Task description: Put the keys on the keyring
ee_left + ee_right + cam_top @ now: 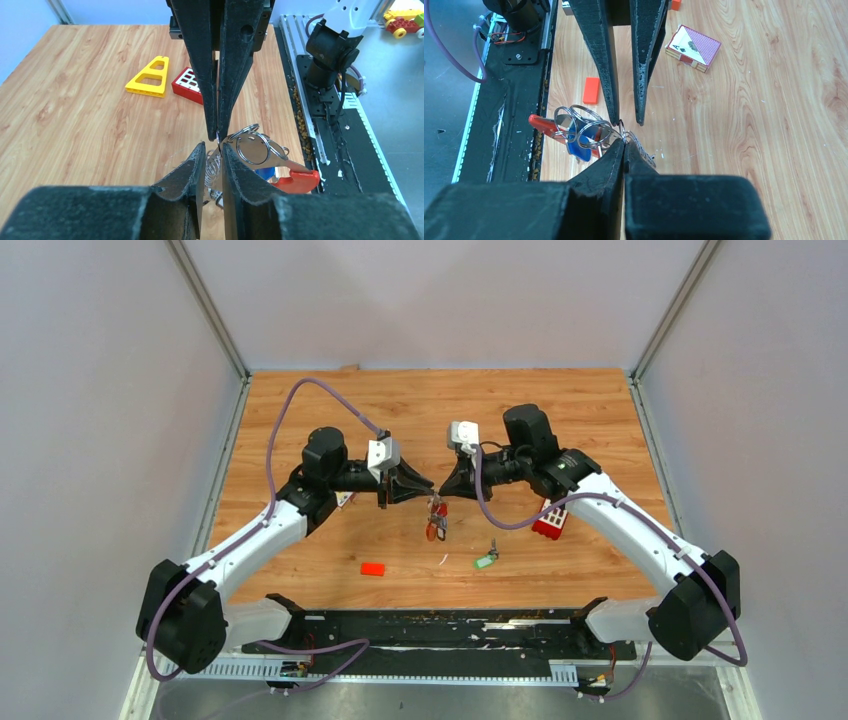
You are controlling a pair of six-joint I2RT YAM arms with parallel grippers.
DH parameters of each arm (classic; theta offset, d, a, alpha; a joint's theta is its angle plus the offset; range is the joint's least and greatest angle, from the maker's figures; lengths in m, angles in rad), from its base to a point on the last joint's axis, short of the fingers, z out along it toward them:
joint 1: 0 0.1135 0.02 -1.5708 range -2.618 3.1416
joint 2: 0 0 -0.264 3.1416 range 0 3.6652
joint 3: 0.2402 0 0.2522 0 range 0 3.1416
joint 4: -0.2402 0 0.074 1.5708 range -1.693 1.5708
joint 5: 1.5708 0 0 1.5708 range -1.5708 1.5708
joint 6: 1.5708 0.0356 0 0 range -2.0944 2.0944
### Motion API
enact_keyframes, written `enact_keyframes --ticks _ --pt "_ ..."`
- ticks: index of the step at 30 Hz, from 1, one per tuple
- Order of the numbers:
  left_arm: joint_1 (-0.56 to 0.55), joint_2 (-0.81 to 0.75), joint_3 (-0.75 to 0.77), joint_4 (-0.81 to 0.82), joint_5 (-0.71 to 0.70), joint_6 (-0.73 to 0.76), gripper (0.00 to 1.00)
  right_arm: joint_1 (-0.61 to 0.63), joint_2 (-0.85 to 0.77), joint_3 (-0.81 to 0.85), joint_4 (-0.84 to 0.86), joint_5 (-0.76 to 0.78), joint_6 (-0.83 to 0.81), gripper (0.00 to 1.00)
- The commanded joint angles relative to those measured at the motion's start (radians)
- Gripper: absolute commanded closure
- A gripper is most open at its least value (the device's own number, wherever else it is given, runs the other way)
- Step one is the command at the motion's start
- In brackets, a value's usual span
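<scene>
Keyring (437,515) hung between 2 gripper tips above the table (560,410).
The right gripper (624,144) pinched its wire ring; the left gripper (626,121) stood slightly parted beside it. 1 green-tagged key (486,560) lay nearby.

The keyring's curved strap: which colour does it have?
Red. The strap shows best in the left wrist view.
</scene>
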Motion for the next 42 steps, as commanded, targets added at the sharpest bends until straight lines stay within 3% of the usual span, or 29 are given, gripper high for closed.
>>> enact_keyframes --ticks 1,11,29,42 --pt "0.004 -0.004 -0.012 0.034 -0.004 0.004 0.76 -0.011 -0.033 0.02 0.066 -0.059 0.023 1.0" --pt "0.004 0.01 -0.02 0.042 -0.019 0.005 0.76 -0.017 -0.034 0.02 0.074 -0.074 0.036 1.0" --pt "0.006 -0.009 -0.047 0.033 0.075 0.04 0.7 -0.023 -0.037 0.013 0.088 -0.049 0.044 1.0" --pt "0.006 0.025 -0.036 0.111 0.012 -0.019 0.74 -0.026 -0.033 0.012 0.088 -0.073 0.045 1.0"
